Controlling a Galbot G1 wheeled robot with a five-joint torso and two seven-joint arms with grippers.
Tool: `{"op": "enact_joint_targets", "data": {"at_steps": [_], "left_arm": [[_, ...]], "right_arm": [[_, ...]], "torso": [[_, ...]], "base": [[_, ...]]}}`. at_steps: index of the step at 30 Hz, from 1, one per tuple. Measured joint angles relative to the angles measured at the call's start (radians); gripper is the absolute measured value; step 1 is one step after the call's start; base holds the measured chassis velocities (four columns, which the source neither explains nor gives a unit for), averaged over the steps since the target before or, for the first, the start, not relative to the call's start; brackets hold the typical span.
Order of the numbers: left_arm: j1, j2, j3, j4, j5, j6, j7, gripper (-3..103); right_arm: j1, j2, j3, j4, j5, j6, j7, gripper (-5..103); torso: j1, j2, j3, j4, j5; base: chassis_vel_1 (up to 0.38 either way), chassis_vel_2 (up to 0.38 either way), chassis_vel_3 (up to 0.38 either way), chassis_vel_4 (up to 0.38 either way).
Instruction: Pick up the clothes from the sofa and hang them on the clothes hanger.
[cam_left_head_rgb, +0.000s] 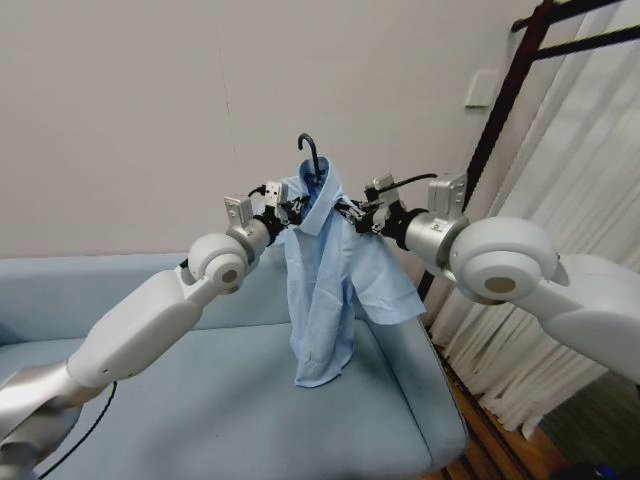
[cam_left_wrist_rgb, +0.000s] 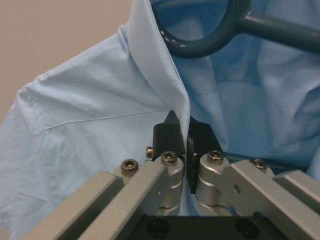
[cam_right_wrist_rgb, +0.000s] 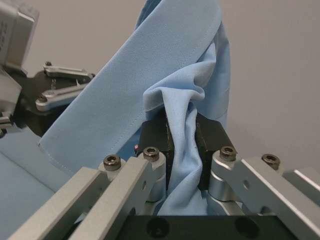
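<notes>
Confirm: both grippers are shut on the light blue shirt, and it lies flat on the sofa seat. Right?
Not flat. The head view shows the light blue shirt hanging from a dark hanger, held above the sofa. The left gripper and right gripper are both shut on it.

No text, label, brand, number or sign can be read in any of the views. The shirt (cam_left_head_rgb: 325, 290) shows plain cloth with no legible tag or print, and the white plate (cam_left_head_rgb: 482, 90) on the wall is too small to tell whether it bears any writing.
</notes>
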Motion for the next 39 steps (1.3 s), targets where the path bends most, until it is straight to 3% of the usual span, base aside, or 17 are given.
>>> {"op": "enact_joint_targets", "data": {"at_steps": [3, 6, 10, 12, 15, 16, 18, 20, 21, 23, 24, 26, 28, 31, 33, 36, 39], "left_arm": [[0.003, 0.002, -0.009, -0.002, 0.008, 0.001, -0.005, 18], [0.006, 0.008, -0.02, -0.006, 0.009, 0.001, -0.015, 23], [0.011, 0.029, -0.053, -0.02, 0.006, 0.001, -0.025, 44], [0.015, 0.037, -0.067, -0.026, 0.001, 0.001, -0.025, 44], [0.06, 0.089, -0.151, -0.065, -0.05, 0.006, -0.026, 60], [0.06, 0.089, -0.151, -0.065, -0.05, 0.006, -0.026, 60], [0.097, 0.132, -0.201, -0.089, -0.084, 0.007, -0.021, 72], [0.13, 0.166, -0.238, -0.108, -0.103, 0.007, -0.018, 72], [0.168, 0.201, -0.273, -0.129, -0.113, 0.005, -0.014, 82], [0.258, 0.267, -0.344, -0.172, -0.119, -0.007, -0.011, 88], [0.258, 0.267, -0.344, -0.172, -0.119, -0.007, -0.011, 88], [0.353, 0.336, -0.402, -0.221, -0.12, -0.027, -0.019, 97], [0.403, 0.377, -0.45, -0.256, -0.13, -0.038, -0.045, 100], [0.409, 0.39, -0.47, -0.265, -0.14, -0.041, -0.062, 100], [0.413, 0.405, -0.491, -0.275, -0.144, -0.042, -0.081, 100], [0.441, 0.428, -0.525, -0.303, -0.154, -0.042, -0.13, 100], [0.508, 0.435, -0.595, -0.337, -0.171, -0.039, -0.181, 100]], "right_arm": [[-0.001, 0.002, 0.033, -0.003, 0.039, 0.0, 0.012, 8], [-0.006, -0.003, 0.068, -0.002, 0.089, 0.0, 0.036, 8], [-0.052, -0.032, 0.158, 0.01, 0.148, -0.002, 0.066, 8], [-0.065, -0.04, 0.179, 0.011, 0.154, -0.002, 0.074, 8], [-0.089, -0.062, 0.237, 0.012, 0.172, -0.002, 0.106, 8], [-0.089, -0.062, 0.237, 0.012, 0.172, -0.002, 0.106, 8], [-0.092, -0.065, 0.266, 0.01, 0.192, -0.002, 0.123, 8], [-0.092, -0.06, 0.281, 0.006, 0.199, -0.002, 0.14, 8], [-0.09, -0.051, 0.293, 0.005, 0.207, -0.004, 0.165, 8], [-0.076, -0.039, 0.309, 0.004, 0.225, -0.023, 0.22, 8], [-0.076, -0.039, 0.309, 0.004, 0.225, -0.023, 0.22, 8], [-0.036, -0.038, 0.304, -0.001, 0.236, -0.052, 0.267, 8], [0.033, -0.058, 0.267, -0.018, 0.263, -0.073, 0.308, 8], [0.117, -0.098, 0.242, -0.038, 0.319, -0.092, 0.342, 8], [0.235, -0.127, 0.214, -0.065, 0.413, -0.116, 0.391, 8], [0.372, -0.124, 0.18, -0.103, 0.551, -0.133, 0.466, 8], [0.486, -0.107, 0.132, -0.134, 0.675, -0.132, 0.555, 8]], "torso": [[0.0, 0.0, 0.0, 0.0001, 0.0], [0.0, 0.0, 0.0, 0.0001, 0.0], [0.0, 0.0, 0.0, -0.0001, 0.0], [0.0, 0.0, 0.0, -0.0003, 0.0002], [0.0, 0.0, 0.0, -0.0003, 0.0002], [0.0, 0.0, 0.0, -0.0003, 0.0002], [0.0, 0.0, 0.0, -0.0001, 0.0001], [0.0, 0.0, 0.0, 0.0, 0.0], [0.0, 0.0, 0.0, 0.0001, -0.0001], [0.0, 0.0, 0.0, 0.0005, -0.0001], [0.0, 0.0, 0.0, 0.0005, -0.0001], [0.0, 0.0, 0.0, 0.0007, -0.0005], [0.0, 0.0, 0.0, 0.0015, -0.0002], [0.0, 0.0, 0.0, 0.0004, -0.0001], [0.0, 0.0, 0.0, -0.0013, 0.0001], [0.0, 0.0, 0.0, -0.0014, 0.0011], [0.0, 0.0, 0.0, 0.0001, -0.0005]], "base": [[0.0, 0.0, 0.0, 0.0], [0.0, 0.0, 0.0, 0.0], [0.0, 0.0, 0.0, 0.0], [0.0, 0.0, 0.0, 0.0], [0.0, 0.0, 0.0, 0.0], [0.0, 0.0, 0.0, 0.0], [0.0, 0.0, 0.0, 0.0], [0.0, 0.0, 0.0, 0.0], [0.0, 0.0, 0.0, 0.0], [0.0, 0.0, 0.0, 0.0], [0.0, 0.0, 0.0, 0.0], [0.0, 0.0, 0.0, 0.0], [0.0, 0.0, 0.0, 0.0], [0.0, 0.0, 0.0, 0.0], [0.0, 0.0, 0.0, 0.0], [0.0, 0.0, 0.0, 0.0], [0.0, 0.0, 0.0, 0.0]]}}
